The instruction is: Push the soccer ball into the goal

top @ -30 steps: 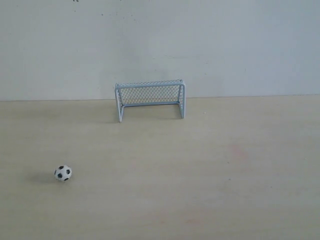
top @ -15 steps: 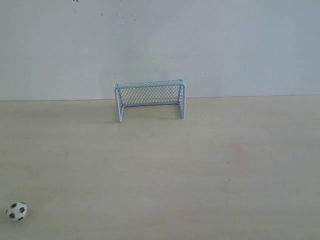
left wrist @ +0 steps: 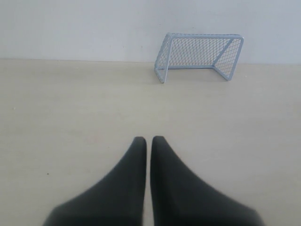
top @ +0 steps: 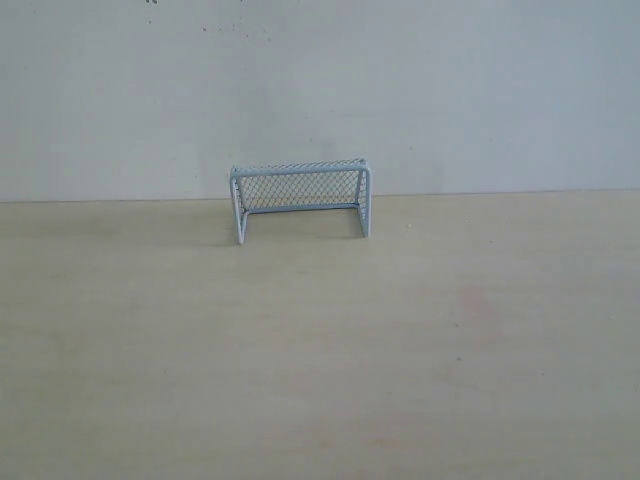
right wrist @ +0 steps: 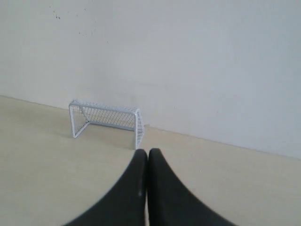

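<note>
Pale wall (top: 320, 90) is met by a light counter (top: 320, 350), where the goal (top: 300, 188) is stood upright against it. Left claw (left wrist: 148, 141) and right claw (right wrist: 147, 153) are closed together, nothing gripped.

We see only the tapering black fingers (left wrist: 127, 188) of the left gripper (left wrist: 149, 139). Their blurred bases run off the picture's edge on the side away from the small pale-blue tubular goal with mesh netting (left wrist: 200, 52). The right gripper (right wrist: 145, 151) is cut off the same way. We cannot tell whether the goal's back touches the pale wall (top: 450, 90) behind it. Dark specks (top: 205, 28) on the wall above the goal are too small to identify. The light wooden table (top: 450, 380) under the goal runs beyond every frame.
</note>
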